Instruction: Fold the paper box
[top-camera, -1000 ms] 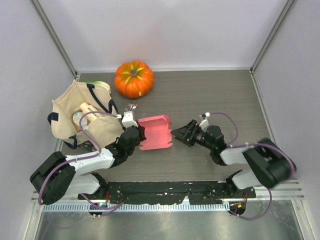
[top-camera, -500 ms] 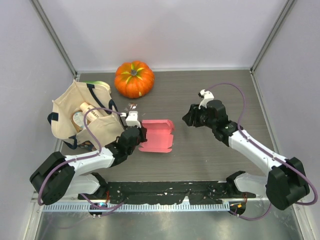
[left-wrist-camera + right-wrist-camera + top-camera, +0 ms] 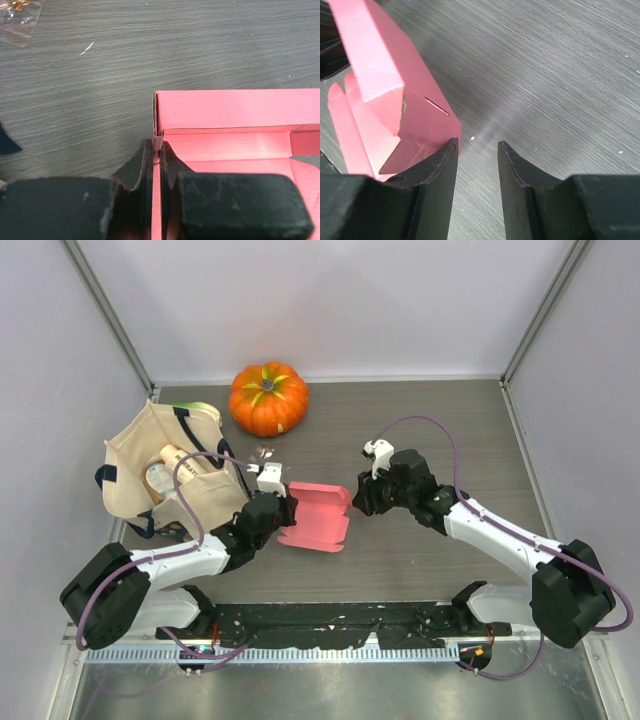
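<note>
The pink-red paper box (image 3: 315, 517) is held partly folded above the dark wooden table, with raised walls. My left gripper (image 3: 283, 510) is shut on its left wall; in the left wrist view the thin pink wall (image 3: 157, 150) is pinched between the jaws (image 3: 156, 150). My right gripper (image 3: 357, 498) is open at the box's right edge. In the right wrist view the box (image 3: 380, 110) lies just left of my left finger (image 3: 440, 165), and bare table shows between the fingers (image 3: 476, 147).
An orange pumpkin (image 3: 268, 398) stands at the back. A beige tote bag (image 3: 165, 475) with items inside lies at the left, next to my left arm. A small clear packet (image 3: 264, 452) lies between the bag and the box. Grey walls enclose the table.
My right arm has turned its open gripper at the box's right edge. The box has tilted and shifted slightly. My left gripper stays shut on the box's left wall.
</note>
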`<state>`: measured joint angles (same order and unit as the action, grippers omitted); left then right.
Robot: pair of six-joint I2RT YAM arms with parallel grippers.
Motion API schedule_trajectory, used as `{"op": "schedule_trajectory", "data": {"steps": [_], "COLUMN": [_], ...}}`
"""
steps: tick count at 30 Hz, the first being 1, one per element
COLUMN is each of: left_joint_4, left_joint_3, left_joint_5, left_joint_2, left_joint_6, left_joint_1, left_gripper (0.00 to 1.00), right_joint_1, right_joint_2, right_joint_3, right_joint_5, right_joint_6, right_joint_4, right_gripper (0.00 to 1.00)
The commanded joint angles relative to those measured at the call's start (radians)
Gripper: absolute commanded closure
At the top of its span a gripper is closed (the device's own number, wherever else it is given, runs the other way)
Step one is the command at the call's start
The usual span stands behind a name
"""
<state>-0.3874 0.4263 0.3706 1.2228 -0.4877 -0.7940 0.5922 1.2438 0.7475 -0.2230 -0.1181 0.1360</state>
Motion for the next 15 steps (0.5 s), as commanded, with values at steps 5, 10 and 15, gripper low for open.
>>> {"op": "schedule_trajectory", "data": {"steps": [5,10,15], "left_joint_4": [-0.022,-0.018,-0.027], "left_joint_3": [0.051,0.051,0.046], "left_joint_5": [-0.025,-0.035,-0.07], "left_joint_2": [0.017,0.015,0.007], "left_joint_6": [0.014,0.011,0.018], "left_joint_1": [-0.004,-0.004,-0.004], "left_gripper": [1.0,1.0,1.0], "right_joint_1": [0.063,0.089,0.112], "right_joint_2": [-0.079,-0.095,-0.078], "right_joint_3": [0.013,-0.002,-0.011], "right_joint_5": [0.022,0.028,0.011], "right_joint_6": [0.006,-0.012,-0.017], "right_joint_4": [-0.01,0.004,-0.064], "right_gripper": [0.57,0.57,0.56]}}
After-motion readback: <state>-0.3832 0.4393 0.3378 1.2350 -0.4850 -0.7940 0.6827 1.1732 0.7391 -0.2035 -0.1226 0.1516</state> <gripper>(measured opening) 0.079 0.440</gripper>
